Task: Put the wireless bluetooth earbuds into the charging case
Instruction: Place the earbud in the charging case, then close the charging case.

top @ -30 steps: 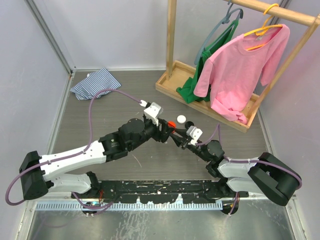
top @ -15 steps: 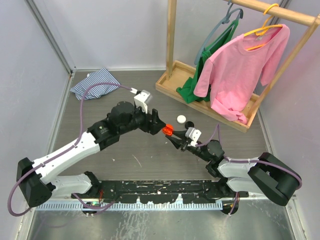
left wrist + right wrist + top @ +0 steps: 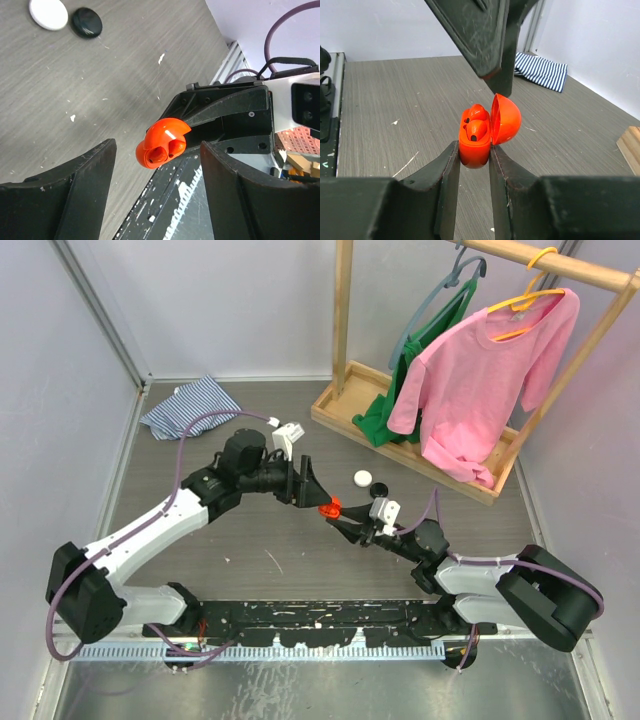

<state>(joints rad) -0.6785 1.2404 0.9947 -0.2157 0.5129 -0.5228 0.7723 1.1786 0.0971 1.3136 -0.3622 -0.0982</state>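
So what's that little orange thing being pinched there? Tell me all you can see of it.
It is the charging case, glossy orange-red plastic, rounded like a pebble. Its hinged lid stands open and two orange earbuds sit in its wells. The right gripper pinches its lower body between both fingers, holding it upright above the table. The left gripper is open around it, one finger close over the lid; whether it touches is unclear.
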